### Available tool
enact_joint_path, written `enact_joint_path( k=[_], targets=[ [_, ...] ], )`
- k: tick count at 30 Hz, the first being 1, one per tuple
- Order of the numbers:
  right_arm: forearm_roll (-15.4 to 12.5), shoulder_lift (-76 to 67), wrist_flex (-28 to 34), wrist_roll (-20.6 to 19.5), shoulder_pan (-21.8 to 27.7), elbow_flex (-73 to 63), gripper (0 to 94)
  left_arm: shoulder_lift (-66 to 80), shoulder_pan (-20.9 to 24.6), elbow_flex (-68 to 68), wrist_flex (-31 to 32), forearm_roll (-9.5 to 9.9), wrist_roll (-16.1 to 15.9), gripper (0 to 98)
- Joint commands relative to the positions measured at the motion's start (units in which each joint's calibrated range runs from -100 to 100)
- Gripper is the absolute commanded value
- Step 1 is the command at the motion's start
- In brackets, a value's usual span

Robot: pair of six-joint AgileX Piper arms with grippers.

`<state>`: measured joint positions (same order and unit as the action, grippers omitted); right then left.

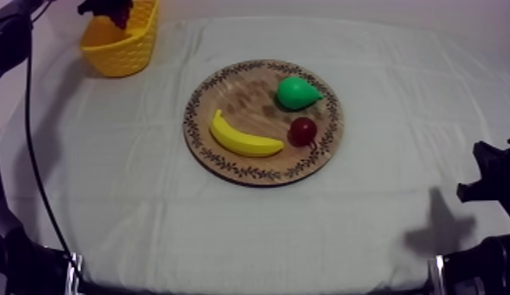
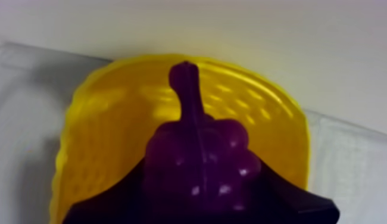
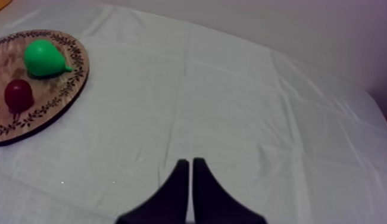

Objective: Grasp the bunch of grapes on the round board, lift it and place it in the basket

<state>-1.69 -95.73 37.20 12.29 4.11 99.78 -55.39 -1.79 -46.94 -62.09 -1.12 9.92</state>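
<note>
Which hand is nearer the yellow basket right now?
Left. The left hand holds the bunch of grapes right over the yellow basket; the right hand, shut on nothing, sits low at the right side of the table, to the right of the wooden board.

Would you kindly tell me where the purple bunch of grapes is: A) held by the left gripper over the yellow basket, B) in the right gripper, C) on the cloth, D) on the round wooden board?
A: the left gripper is shut on the purple bunch of grapes above the yellow basket.

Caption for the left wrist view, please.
Left gripper shut on the bunch of grapes, held over the yellow basket.
</note>
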Motion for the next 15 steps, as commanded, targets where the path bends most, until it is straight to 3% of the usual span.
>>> enact_joint_path(
  k=[1,9,15],
  targets=[
    [0.0,0.0,0.0,0.0,0.0,0.0,0.5,-0.6,0.0,0.7,0.4,-0.06,0.1,47.3],
    [0.0,0.0,0.0,0.0,0.0,0.0,0.5,0.0,-0.1,4.4,3.3,-0.13,0.4,49.2],
    [0.0,0.0,0.0,0.0,0.0,0.0,0.5,0.8,0.2,7.1,6.4,-0.98,-1.1,69.2]
  ],
)
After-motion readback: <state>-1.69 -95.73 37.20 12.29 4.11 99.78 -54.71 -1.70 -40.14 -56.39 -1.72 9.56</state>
